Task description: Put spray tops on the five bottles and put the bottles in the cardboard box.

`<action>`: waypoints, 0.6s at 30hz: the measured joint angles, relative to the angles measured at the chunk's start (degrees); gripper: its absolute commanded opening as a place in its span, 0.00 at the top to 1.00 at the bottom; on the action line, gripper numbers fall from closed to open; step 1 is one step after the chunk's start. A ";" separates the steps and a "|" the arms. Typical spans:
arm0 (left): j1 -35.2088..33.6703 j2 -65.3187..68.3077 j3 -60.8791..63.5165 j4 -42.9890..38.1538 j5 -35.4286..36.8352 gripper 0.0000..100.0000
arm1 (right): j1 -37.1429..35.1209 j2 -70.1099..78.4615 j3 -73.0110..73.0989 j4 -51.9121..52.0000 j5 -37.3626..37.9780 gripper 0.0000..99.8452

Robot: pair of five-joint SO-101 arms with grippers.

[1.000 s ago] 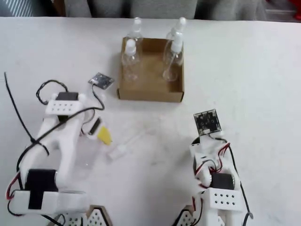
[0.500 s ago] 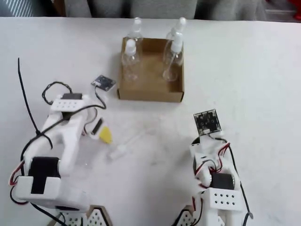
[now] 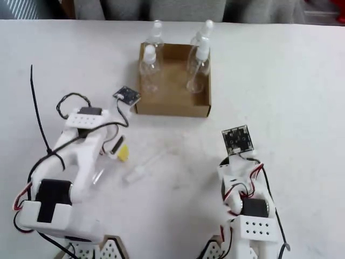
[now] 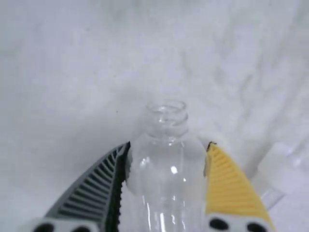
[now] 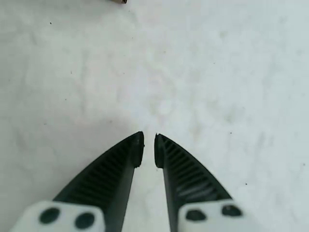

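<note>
One bottle uncapped, its top beside my L fingers

L gripper [image 3: 116, 150] grips the clear bottle [image 4: 166, 169] round its shoulder, fingers spread just bottle-wide, open neck pointing out past the tips. Spray top [image 3: 141, 168] lies flat on the table [image 3: 280, 81] just beside my yellow finger [image 4: 227, 183], long axis slanting toward the box [image 3: 172, 110]. It's nearer my L arm, but that one's full. R gripper [image 5: 148, 150], tips almost touching & holding nothing, sits well apart. I reckon R must fetch it. Capped bottles [image 3: 148, 67] stand at the box.

White table [image 3: 302, 81], grey furniture [image 3: 161, 8] beyond.
</note>
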 measured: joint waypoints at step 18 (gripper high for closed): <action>-16.26 0.00 -0.09 -7.03 19.60 0.90 | -0.88 0.00 -0.26 -0.35 -0.09 0.97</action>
